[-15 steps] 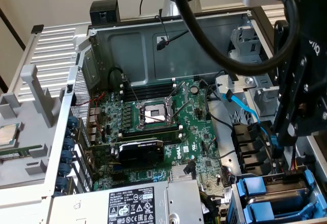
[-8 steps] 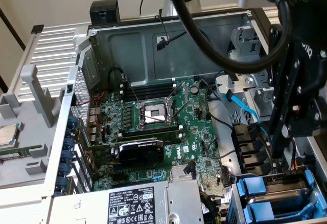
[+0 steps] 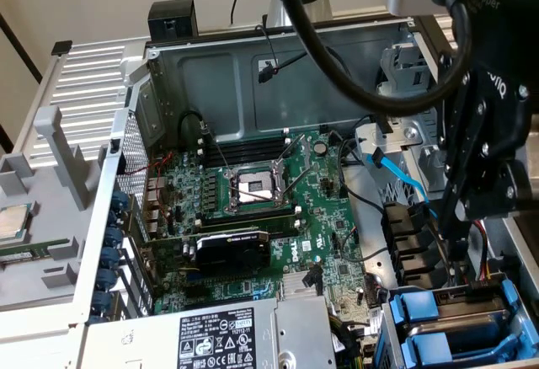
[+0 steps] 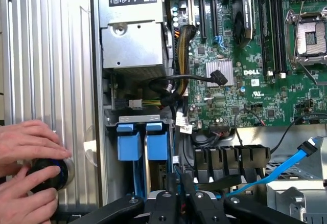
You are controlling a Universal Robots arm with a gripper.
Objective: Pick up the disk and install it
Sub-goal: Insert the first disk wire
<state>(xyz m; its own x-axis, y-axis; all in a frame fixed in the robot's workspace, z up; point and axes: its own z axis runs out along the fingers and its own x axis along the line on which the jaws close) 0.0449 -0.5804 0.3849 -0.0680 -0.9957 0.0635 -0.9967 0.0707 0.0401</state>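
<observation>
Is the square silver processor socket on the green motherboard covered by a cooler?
No, the square silver processor socket on the green motherboard lies bare, with no cooler.

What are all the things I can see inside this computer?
Case: one, grey metal, open, holding everything.
Motherboard: one, green, middle of case.
Processor socket: one, silver, on the motherboard.
Power supply: one, grey with a black-white label, case edge.
Disk carriers: two, blue, slotted side by side in the bay.
Data cable: one, blue, beside the bay.
Chip: one, silver, outside the case.
Hands: two, on a dark round object on the table beside the case.
Gripper: one, black, over the bay.
</observation>
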